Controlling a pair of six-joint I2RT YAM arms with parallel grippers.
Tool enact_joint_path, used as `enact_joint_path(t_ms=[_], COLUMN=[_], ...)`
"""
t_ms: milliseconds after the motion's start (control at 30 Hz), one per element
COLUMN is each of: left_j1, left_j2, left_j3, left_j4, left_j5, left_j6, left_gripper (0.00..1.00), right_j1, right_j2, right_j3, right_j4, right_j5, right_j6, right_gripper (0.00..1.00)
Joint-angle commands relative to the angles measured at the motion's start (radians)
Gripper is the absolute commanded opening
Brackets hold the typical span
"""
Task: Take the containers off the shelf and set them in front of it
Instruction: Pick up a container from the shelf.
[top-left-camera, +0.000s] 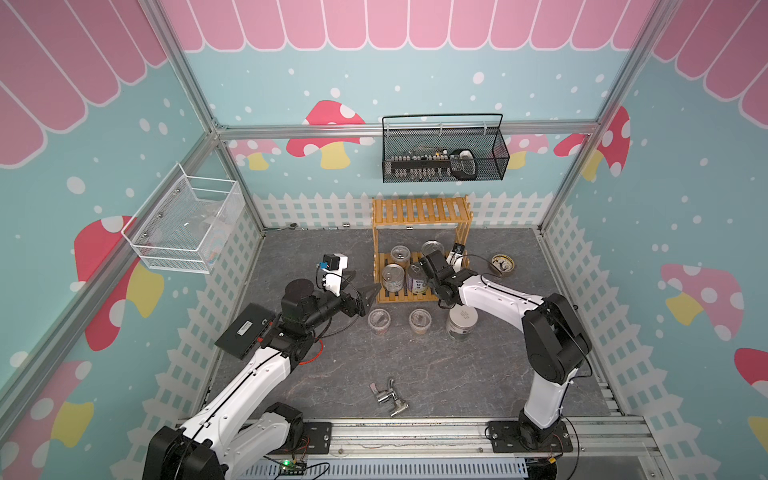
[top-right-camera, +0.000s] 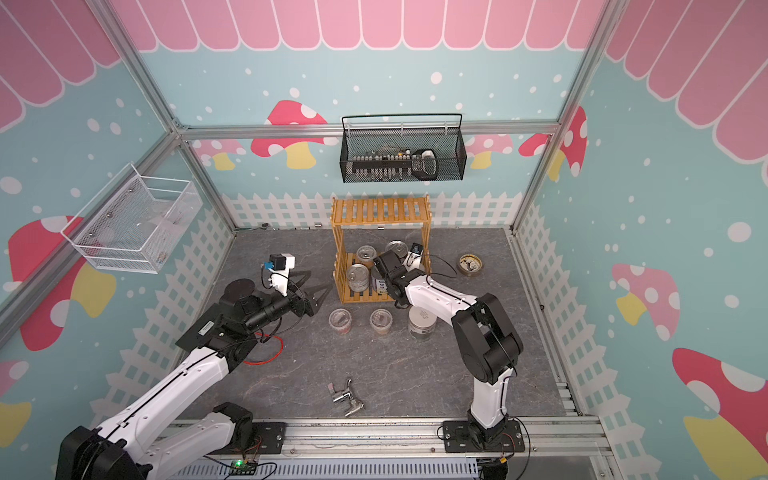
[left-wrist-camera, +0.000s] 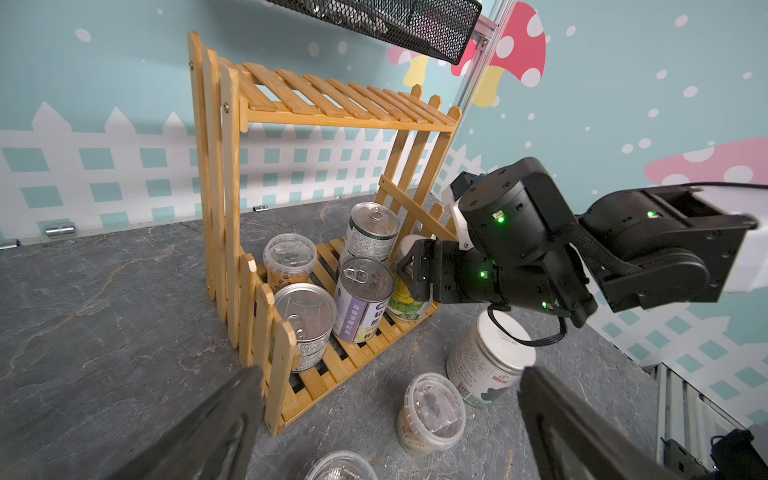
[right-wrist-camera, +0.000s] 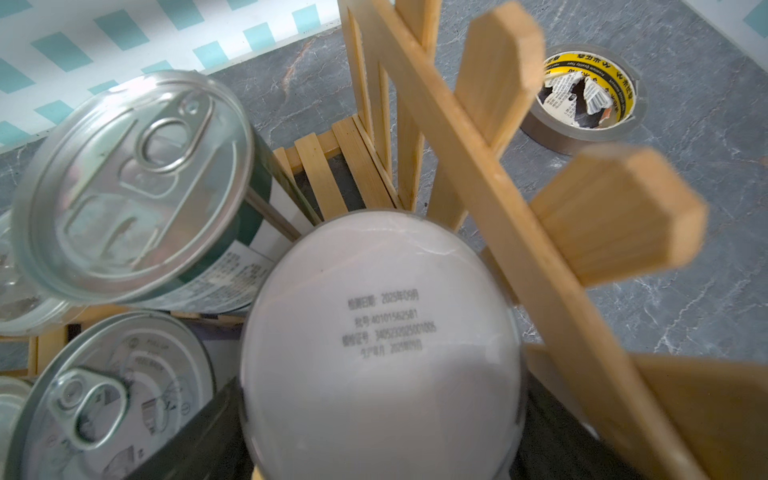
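Shelf of smooth yellowish wood; tins shiny metal-lidded with printed labels; tubs clear plastic; jar matt white-lidded; surface grey, stone-veined.

Brightly and evenly lit from above, with soft shadows beneath the shelf. Stretches toward the edges in the wrist views. Blurs the nearest pickets and the white-lidded jar, perhaps through closeness.
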Motion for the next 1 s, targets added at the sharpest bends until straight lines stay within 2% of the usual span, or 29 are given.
enact_joint_path(t_ms=[0, 567, 833, 967], left_j1=[0.008, 0.008, 0.008, 0.010], left_j2=[0.002, 0.011, 0.010, 0.012], left_j3=[-0.009, -0.008, -0.006, -0.005], left_j4=[0.010, 0.013, 0.012, 0.012], left_j5=[0.014, 0.017, 0.016, 0.013], left_j6=[0.010, 0.007, 0.007, 0.007], left_gripper=[0.99, 0.99, 0.99, 0.99], right_j1=[0.010, 0.053, 0.085, 0.136], right_j2=[-0.044, -0.177, -0.298, -0.369], right_j3=[-0.023, -0.123, -0.179, -0.202], right_j4=[0.010, 0.144, 0.156, 0.162], right_j5=[0.015, -0.033, -0.065, -0.084], right_j6=[-0.048, -0.246, -0.334, -0.403], right_gripper=[0.72, 0.69, 0.69, 0.70])
